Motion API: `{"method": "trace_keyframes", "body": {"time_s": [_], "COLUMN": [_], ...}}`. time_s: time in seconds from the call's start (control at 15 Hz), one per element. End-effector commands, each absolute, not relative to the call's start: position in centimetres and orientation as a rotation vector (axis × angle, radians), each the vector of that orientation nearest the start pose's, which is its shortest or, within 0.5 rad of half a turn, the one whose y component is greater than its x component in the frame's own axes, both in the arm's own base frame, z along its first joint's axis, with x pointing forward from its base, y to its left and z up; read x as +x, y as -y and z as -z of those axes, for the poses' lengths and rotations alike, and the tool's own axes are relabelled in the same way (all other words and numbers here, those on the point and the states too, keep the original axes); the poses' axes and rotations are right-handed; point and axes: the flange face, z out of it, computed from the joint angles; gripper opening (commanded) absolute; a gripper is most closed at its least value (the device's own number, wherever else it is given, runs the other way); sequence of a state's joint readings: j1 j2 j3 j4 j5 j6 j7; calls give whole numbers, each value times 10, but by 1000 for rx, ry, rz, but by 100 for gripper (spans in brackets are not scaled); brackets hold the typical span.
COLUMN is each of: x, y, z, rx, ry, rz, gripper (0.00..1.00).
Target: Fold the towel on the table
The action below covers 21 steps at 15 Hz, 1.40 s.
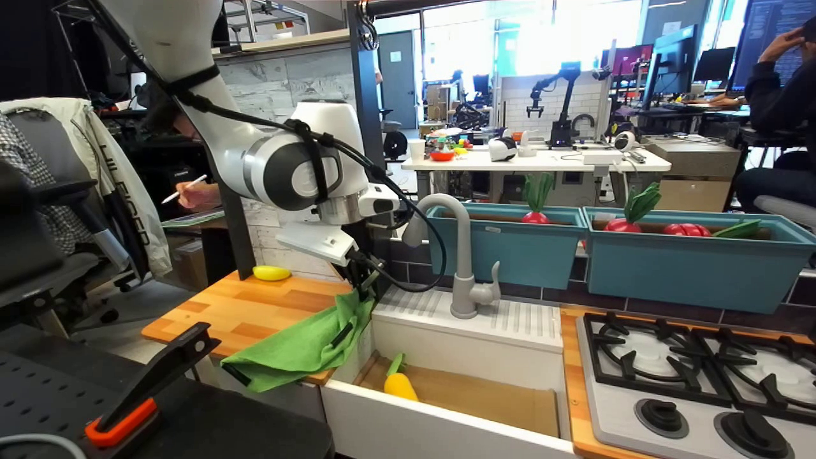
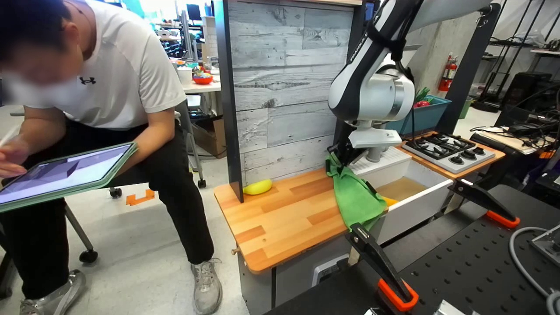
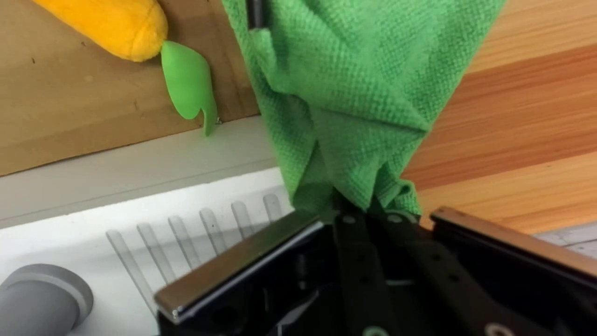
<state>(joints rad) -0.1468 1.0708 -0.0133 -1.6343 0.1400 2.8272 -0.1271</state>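
In an exterior view, dark capitals run down a pale jacket (image 1: 135, 207) at the left of the frame; they seem to spell HILFIGER, partly lost in folds. Lines of text on a screen (image 1: 762, 24) at the upper right are too small to read. In an exterior view, FRANKA stands in white on the arm (image 2: 376, 98), right of the top middle. A shirt (image 2: 124, 65) at the upper left bears the Under Armour logo (image 2: 87, 80). Pale lettering on a clamp (image 2: 379, 258) at the lower right cannot be read.

The white arm (image 1: 227, 138) is trimmed in black, strapped with cables (image 1: 248, 118) — the black gripper (image 3: 365, 210) is dotted with screws (image 3: 394, 218).
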Motion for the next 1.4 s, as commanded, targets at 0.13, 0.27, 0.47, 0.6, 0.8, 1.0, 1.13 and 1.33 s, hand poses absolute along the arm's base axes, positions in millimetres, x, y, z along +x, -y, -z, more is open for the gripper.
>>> {"method": "trace_keyframes", "body": {"time_s": [0.13,0.27,0.47,0.6,0.8,1.0,1.13,1.33], "x": [639,631,613,602,592,596,606,616], "y": [83,74,59,42,22,17,17,19], "z": [-51,-56,-60,-63,-72,-90,-104,-121], "rx": [-3097,-3093,-3084,-3072,-3059,-3054,-3057,-3057], "ry": [-116,-66,25,142,254,282,273,265], "rz": [283,262,228,206,197,213,236,275], "gripper": [1,1,1,1,1,1,1,1]}}
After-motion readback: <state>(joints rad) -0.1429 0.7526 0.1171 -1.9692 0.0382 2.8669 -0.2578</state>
